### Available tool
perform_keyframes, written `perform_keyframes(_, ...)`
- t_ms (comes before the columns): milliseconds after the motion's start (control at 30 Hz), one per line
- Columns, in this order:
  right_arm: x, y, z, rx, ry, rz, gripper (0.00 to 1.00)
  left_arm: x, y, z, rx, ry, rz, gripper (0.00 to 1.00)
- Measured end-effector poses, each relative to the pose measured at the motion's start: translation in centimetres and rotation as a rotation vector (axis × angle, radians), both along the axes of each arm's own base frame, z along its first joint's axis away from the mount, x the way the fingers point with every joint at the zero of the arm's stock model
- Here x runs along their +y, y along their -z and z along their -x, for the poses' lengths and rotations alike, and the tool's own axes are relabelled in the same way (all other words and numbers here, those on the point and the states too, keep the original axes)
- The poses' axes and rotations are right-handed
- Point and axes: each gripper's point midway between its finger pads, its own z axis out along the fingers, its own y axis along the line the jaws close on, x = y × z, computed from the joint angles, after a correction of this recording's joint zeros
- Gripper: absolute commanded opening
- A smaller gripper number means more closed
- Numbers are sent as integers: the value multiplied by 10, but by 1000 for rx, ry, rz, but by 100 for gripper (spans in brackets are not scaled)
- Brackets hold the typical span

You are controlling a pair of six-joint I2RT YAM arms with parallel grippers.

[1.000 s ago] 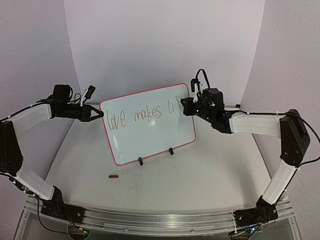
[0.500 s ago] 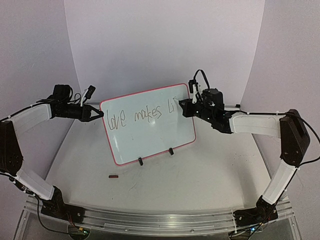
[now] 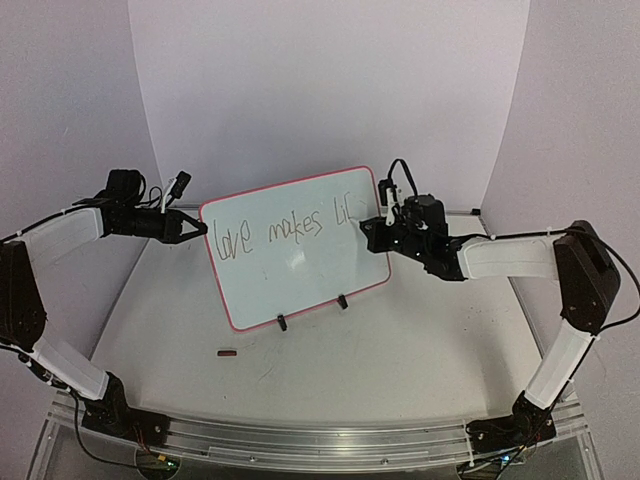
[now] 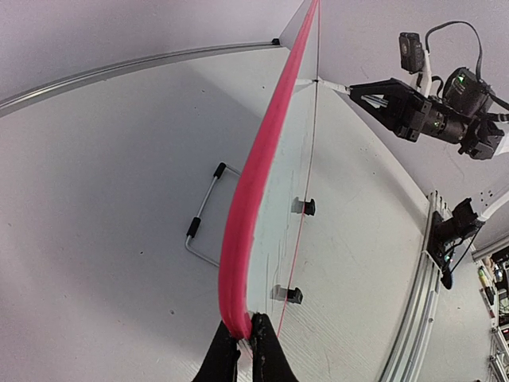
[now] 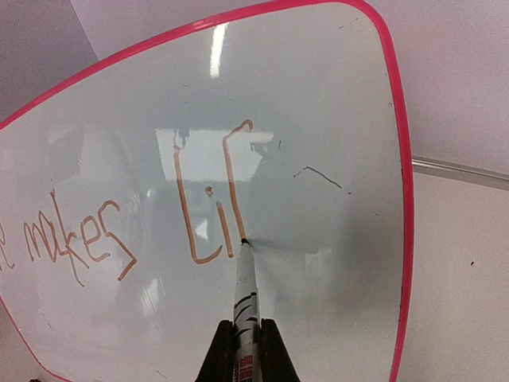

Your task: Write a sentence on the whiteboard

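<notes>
The whiteboard, white with a red-pink frame, stands tilted on two black clip feet mid-table. The sentence reads "love makes li" plus a fresh down-stroke. My left gripper is shut on the board's left edge; the left wrist view shows its fingers pinching the pink frame at my left gripper. My right gripper is shut on a white marker, whose tip touches the board at the foot of the newest stroke, right of "li". My right gripper points straight at the board.
A small dark red marker cap lies on the table in front of the board. The board's wire stand rests behind it. White walls enclose the back and sides. An aluminium rail runs along the near edge.
My right gripper moved the marker down the board, drawing a long vertical stroke after "li". The left gripper and the board stayed still.
</notes>
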Motion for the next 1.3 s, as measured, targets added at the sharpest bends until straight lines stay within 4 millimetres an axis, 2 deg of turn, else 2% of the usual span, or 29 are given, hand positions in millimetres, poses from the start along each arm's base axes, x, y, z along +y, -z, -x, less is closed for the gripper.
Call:
perform_keyframes(233, -3, 18, 8, 41, -6, -1, 0, 0, 1, 0, 8, -3, 3, 0)
perform_keyframes(600, 10, 15, 21, 52, -52, -13, 0, -1, 0, 0, 8, -1, 4, 0)
perform_keyframes(733, 12, -3, 28, 31, -68, -36, 0, -1, 0, 0, 6, 0, 3, 0)
perform_keyframes(933, 2, -59, 38, -71, -55, -102, 0, -1, 0, 0, 6, 1, 3, 0)
perform_keyframes(1000, 0, -69, 38, -95, -44, -112, 0, -1, 0, 0, 6, 1, 3, 0)
perform_keyframes(1133, 1, -71, 32, -106, -32, -100, 0, -1, 0, 0, 6, 1, 3, 0)
perform_keyframes(1300, 7, -62, 21, -94, -26, -71, 0, -1, 0, 0, 6, 1, 3, 0)
